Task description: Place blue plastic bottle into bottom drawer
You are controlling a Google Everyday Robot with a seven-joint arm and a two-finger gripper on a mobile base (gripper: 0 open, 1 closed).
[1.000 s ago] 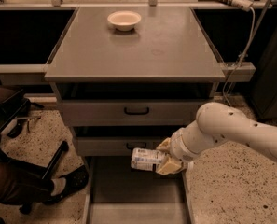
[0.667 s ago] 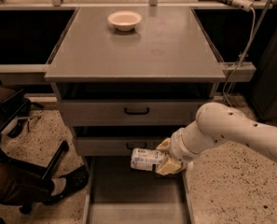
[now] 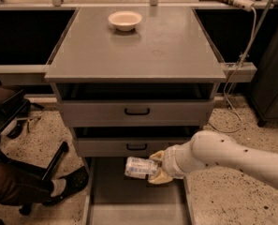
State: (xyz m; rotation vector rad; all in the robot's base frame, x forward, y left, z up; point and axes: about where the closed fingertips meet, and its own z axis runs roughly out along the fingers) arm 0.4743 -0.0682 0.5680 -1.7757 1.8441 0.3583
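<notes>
A speckled floor [image 3: 232,205] surrounds a grey cabinet whose counter [image 3: 143,55] carries a cream bowl [image 3: 125,20], well above and behind the claw [image 3: 154,168]. The claw, at the end of a white arm [image 3: 223,154] that comes in from the right, is clamped on one end of the blue plastic bottle [image 3: 137,168], which lies sideways and sticks out to the claw's left. Both hang over the open bottom drawer [image 3: 129,205], just below the second drawer [image 3: 136,146].

The gripper [image 3: 154,168] has sunk slightly, carrying the blue plastic bottle [image 3: 136,168] lower over the bottom drawer [image 3: 134,206].
</notes>
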